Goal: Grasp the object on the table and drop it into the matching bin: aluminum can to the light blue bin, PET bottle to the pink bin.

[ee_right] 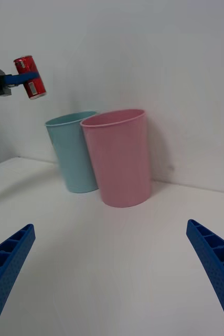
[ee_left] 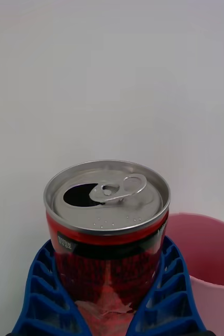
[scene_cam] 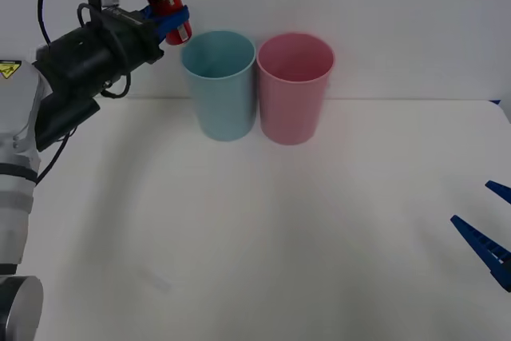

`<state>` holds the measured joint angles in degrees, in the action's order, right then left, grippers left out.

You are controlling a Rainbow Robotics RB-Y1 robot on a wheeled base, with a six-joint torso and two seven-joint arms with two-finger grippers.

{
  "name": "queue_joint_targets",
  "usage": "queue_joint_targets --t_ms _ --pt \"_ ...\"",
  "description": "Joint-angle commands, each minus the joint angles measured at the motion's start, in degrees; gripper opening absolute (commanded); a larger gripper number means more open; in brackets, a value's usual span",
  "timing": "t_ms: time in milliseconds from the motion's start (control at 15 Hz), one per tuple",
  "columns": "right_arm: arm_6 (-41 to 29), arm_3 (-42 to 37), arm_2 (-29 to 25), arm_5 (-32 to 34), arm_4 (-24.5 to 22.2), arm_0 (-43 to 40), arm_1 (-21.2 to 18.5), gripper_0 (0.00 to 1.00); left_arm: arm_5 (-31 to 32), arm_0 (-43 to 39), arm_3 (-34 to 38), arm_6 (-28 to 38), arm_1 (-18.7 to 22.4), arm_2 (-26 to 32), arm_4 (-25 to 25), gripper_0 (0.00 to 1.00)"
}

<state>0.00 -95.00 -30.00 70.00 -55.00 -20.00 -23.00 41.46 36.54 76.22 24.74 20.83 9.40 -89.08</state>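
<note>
Left hand [scene_cam: 169, 23] clamped on the aluminum can [scene_cam: 167, 8], held aloft well above the bench [scene_cam: 255, 261], at about 10 o'clock from the light blue bin [scene_cam: 219, 85] in the front view. The can leans slightly, its silver top outward and up. In the left wrist view the two blue ribbed fingers [ee_left: 41, 294] wrap the can's red wall on opposite sides, below the lid; the tab is lifted and the mouth open, so the can is probably empty.

Handling, as judged: light, thin-walled, smooth. The wall dents under a hard squeeze and may slip under a weak one; a moderate pinch across the middle of the body, as shown, suits it. The rim is stiffer but offers little purchase.

Surroundings: the pink bin [scene_cam: 294, 87] stands just beside the light blue bin at its 3 o'clock, the two nearly touching; both are upright against the far wall at 12 o'clock on the bench. The can is beside the blue rim and above it, not yet over the opening. The path to the opening looks unobstructed; the risk lies in releasing too early, so that the can strikes the near rim, or in overshooting toward the pink bin.

Right hand [scene_cam: 487, 237] released, fingers spread, well above the bench at 4 o'clock, well apart from both bins.
</note>
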Motion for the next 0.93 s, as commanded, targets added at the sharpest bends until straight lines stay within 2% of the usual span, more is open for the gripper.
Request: queue_joint_targets --t_ms 67,400,800,867,933 --pt "0.00 0.00 0.00 0.00 0.00 0.00 0.00 1.00 -3.23 5.65 -7.67 -0.92 -0.09 -3.60 -0.57 0.00" --pt "0.00 0.00 0.00 0.00 0.00 0.00 0.00 1.00 -7.89 14.44 -20.59 -3.56 -0.97 -8.08 -0.48 0.00" --pt "0.00 0.00 0.00 0.00 0.00 0.00 0.00 1.00 -8.42 14.70 -21.02 -4.88 -1.41 -9.49 0.66 0.01" --pt "0.00 0.00 0.00 0.00 0.00 0.00 0.00 1.00 -8.42 14.70 -21.02 -5.14 -1.49 -9.49 0.75 0.37" --pt "0.00 0.00 0.00 0.00 0.00 0.00 0.00 1.00 -8.42 14.70 -20.85 -6.55 -1.49 -9.49 1.27 1.00"
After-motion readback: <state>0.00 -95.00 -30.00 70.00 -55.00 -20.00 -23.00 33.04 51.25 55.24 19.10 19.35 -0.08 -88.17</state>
